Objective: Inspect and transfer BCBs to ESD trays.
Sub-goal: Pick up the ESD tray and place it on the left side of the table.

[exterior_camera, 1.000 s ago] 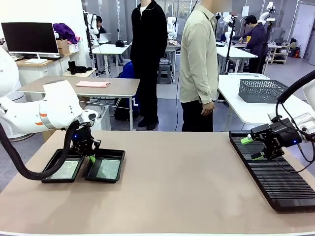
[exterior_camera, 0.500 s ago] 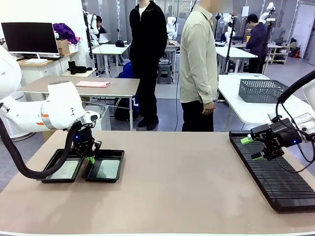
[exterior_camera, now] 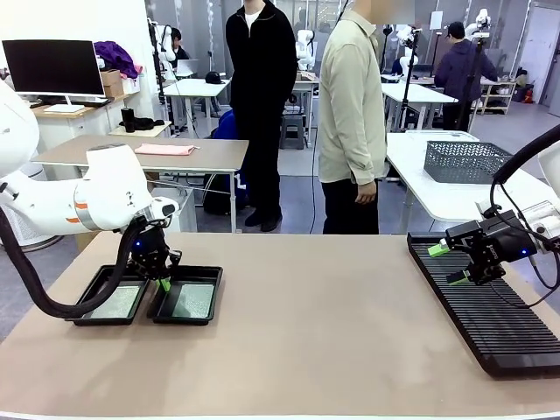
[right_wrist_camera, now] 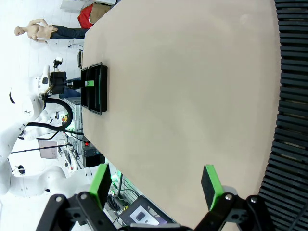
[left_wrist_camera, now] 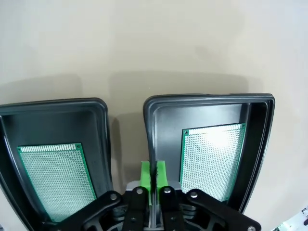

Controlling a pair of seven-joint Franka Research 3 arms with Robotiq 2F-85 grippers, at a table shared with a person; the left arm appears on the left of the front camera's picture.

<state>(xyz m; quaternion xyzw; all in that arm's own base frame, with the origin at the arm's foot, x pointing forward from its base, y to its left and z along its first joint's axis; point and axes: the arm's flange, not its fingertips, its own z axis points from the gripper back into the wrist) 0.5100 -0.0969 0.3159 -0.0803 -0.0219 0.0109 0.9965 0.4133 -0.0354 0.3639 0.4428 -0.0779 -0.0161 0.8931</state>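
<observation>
A: Where is the left gripper (left_wrist_camera: pixel 153 174)?

B: Its green pads are close together with a tray's rim between them; it is down at the left rim of the right-hand one of the two shallow black plastic ESD trays (left_wrist_camera: pixel 153 125), side by side at the worktop's left edge; in the front view it (exterior_camera: pixel 163 283) sits at the same rim.

A: And the boards?

B: One thin green speckled circuit board (left_wrist_camera: pixel 211 159) lies flat on the floor of the tray just to one side of the pads; a second board (left_wrist_camera: pixel 57 178) lies flat in the tray on the other side; neither touches the pads.

A: The right gripper (right_wrist_camera: pixel 156 184)?

B: Jaws spread wide, holding nothing; it hovers over the long black ribbed slotted rack (exterior_camera: pixel 490 315) along the worktop's right edge, well apart from the trays; a person in a pale shirt (exterior_camera: pixel 352 114) stands at the far edge.
</observation>
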